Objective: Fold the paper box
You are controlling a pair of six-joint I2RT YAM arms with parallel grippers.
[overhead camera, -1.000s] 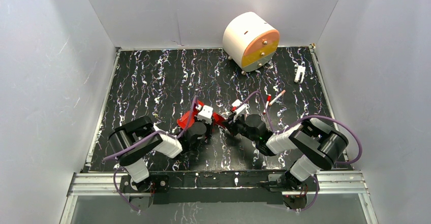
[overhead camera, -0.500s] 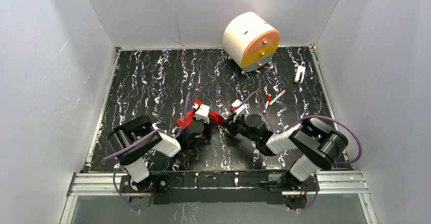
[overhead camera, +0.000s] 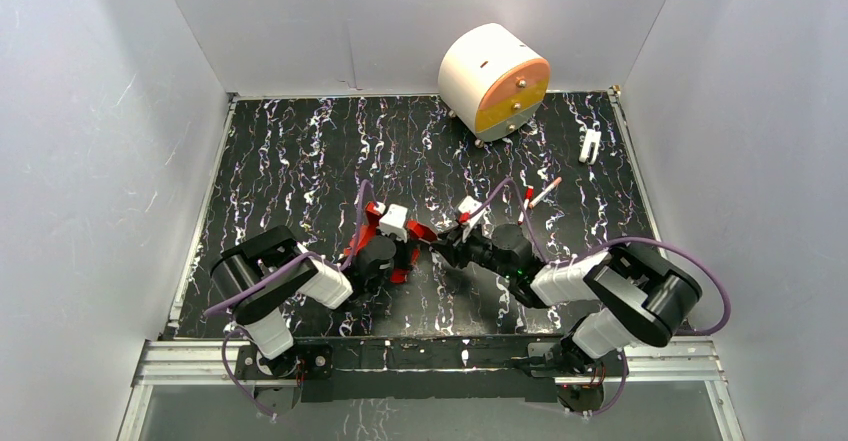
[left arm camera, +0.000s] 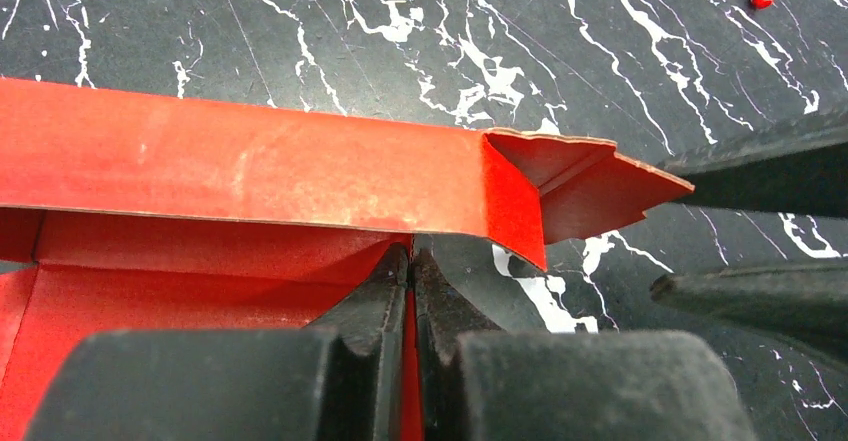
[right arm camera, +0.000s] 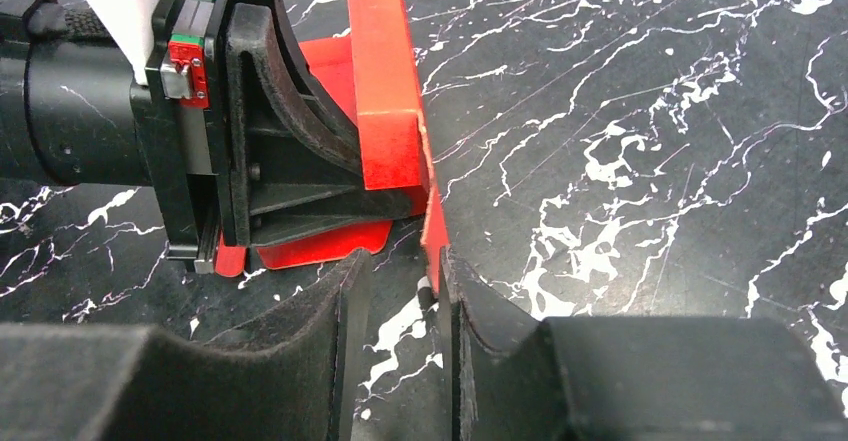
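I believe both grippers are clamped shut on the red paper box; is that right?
Not quite: only the left gripper is shut on the paper box; the right wrist view shows the right gripper open, its jaws apart at the flap's edge.

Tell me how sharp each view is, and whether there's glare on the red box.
Top view: evenly lit and sharp. Left wrist view: red box crisp, pale sheen on its wall; left fingers soft. Right wrist view: box crisp, right fingers blurred.
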